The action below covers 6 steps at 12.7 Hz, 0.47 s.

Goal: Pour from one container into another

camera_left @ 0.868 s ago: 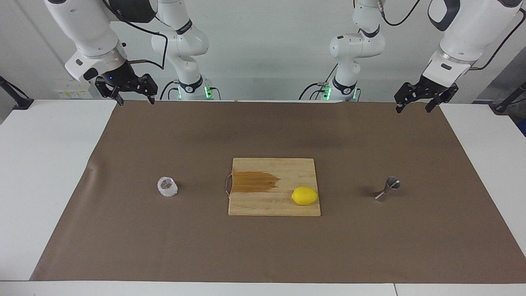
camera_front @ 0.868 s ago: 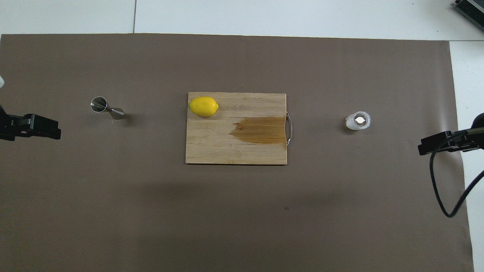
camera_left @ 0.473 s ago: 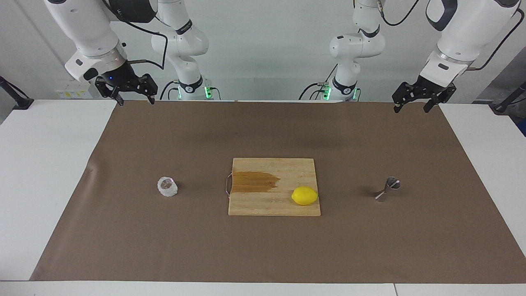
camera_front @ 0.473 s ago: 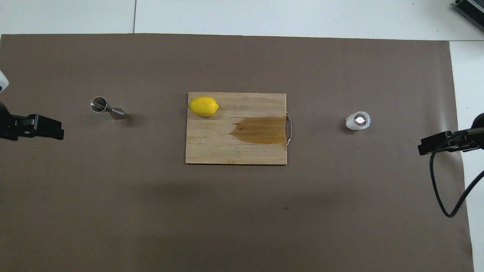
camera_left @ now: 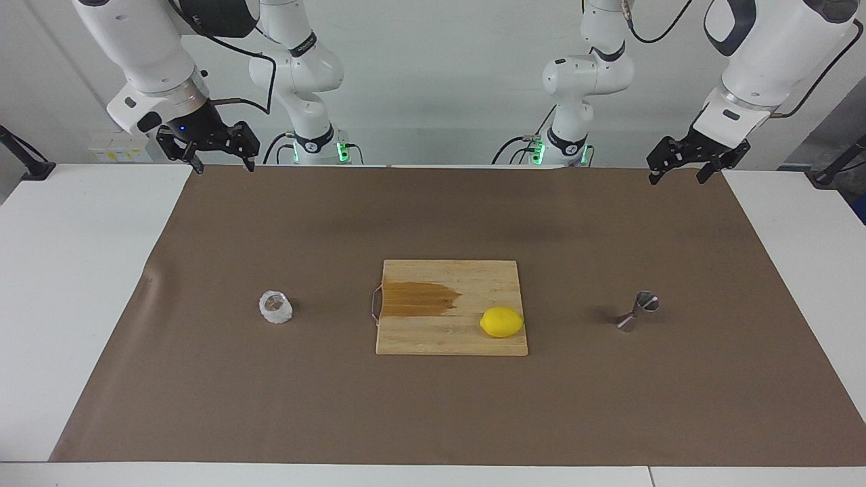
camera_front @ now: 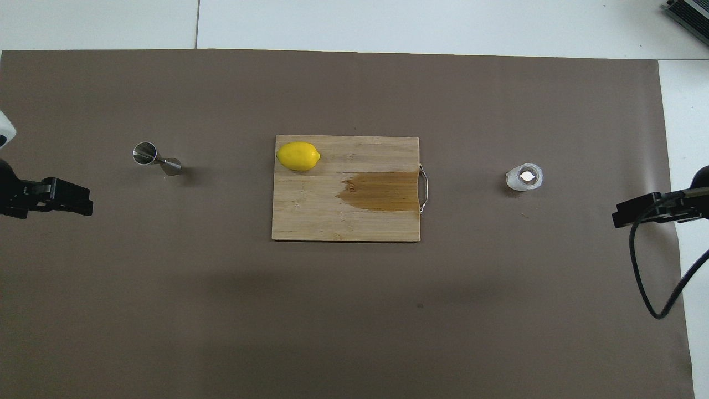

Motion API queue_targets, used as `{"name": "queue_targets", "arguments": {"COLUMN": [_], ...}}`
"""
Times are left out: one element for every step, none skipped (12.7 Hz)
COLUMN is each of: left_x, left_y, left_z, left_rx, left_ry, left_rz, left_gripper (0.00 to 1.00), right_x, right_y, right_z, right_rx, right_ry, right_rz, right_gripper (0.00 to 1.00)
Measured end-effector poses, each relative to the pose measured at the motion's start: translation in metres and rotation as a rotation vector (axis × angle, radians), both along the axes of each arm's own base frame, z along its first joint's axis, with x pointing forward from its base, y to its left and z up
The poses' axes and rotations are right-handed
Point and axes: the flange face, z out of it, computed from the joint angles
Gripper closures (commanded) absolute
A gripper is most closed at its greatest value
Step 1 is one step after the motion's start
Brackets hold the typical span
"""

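Brown-papered bench (camera_left: 203, 379): we see glass cup (camera_left: 275, 308), jigger (camera_left: 637, 312) well apart from raised right gripper (camera_left: 221, 164), left gripper (camera_left: 676, 174), both open, empty.

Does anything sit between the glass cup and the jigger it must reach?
Yes. The cutting board with the lemon on it lies on the table between the glass cup and the jigger.

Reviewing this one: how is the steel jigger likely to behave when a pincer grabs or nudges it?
The jigger stands upright on a small cone mouth with a narrow waist, so a sideways nudge would probably tip it. Once down, its round cones would likely roll in an arc on the brown mat. Its shiny metal looks rigid but probably slippery; a grip at the waist seems safest.
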Motion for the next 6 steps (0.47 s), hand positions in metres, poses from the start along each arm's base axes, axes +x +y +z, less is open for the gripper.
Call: {"name": "queue_targets", "arguments": {"left_x": [0.002, 0.004, 0.009, 0.015, 0.022, 0.03], "left_y": [0.0, -0.001, -0.001, -0.001, 0.001, 0.004], "left_z": [-0.006, -0.01, -0.017, -0.024, -0.031, -0.04], "left_rx": [0.0, -0.003, -0.013, -0.028, -0.055, -0.085], "left_ry": [-0.007, -0.016, -0.024, -0.028, -0.025, -0.016], "left_rz": [0.011, 0.02, 0.045, 0.101, 0.205, 0.334], "left_gripper": [0.0, 0.0, 0.0, 0.0, 0.0, 0.0], "right_x": [0.0, 0.0, 0.0, 0.0, 0.0, 0.0], "right_y": [0.0, 0.0, 0.0, 0.0, 0.0, 0.0], "right_z": [0.0, 0.0, 0.0, 0.0, 0.0, 0.0], "right_rx": [0.0, 0.0, 0.0, 0.0, 0.0, 0.0], "right_ry": [0.0, 0.0, 0.0, 0.0, 0.0, 0.0], "right_rz": [0.0, 0.0, 0.0, 0.0, 0.0, 0.0], "right_gripper": [0.0, 0.0, 0.0, 0.0, 0.0, 0.0]}}
